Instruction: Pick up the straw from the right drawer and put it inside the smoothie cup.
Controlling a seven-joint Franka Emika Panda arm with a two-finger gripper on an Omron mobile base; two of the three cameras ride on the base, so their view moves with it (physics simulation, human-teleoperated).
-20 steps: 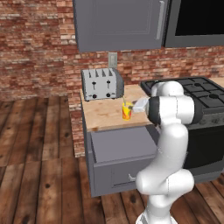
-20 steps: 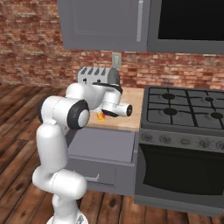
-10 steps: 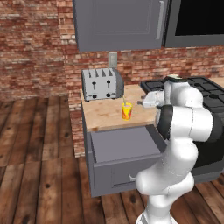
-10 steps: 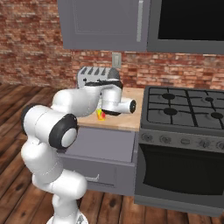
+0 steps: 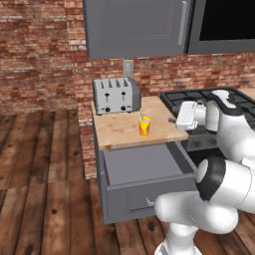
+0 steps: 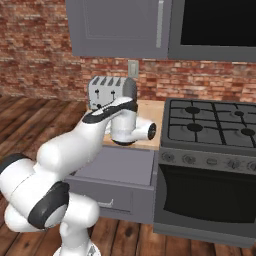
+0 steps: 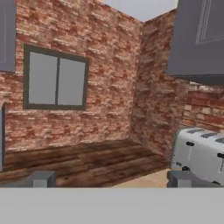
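Straw (image 5: 141,115) barely discernible inside smoothie cup (image 5: 144,126). Gripper (image 7: 109,178) released, fingers apart, since swung to cup's 3 o'clock.

smoothie cup (image 5: 144,126) before toaster (image 5: 116,95), above right drawer (image 5: 142,167)

Glossy white rounded arm (image 5: 219,184) segments with dark joint bands.

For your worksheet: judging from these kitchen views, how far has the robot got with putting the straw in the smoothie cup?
Done, by the look of it: a thin pale straw sticks up out of the smoothie cup on the wooden counter. In hand: nothing; the gripper is open, its fingers apart and aimed at the room. Left: the right drawer stands pulled out, though closing it isn't asked.
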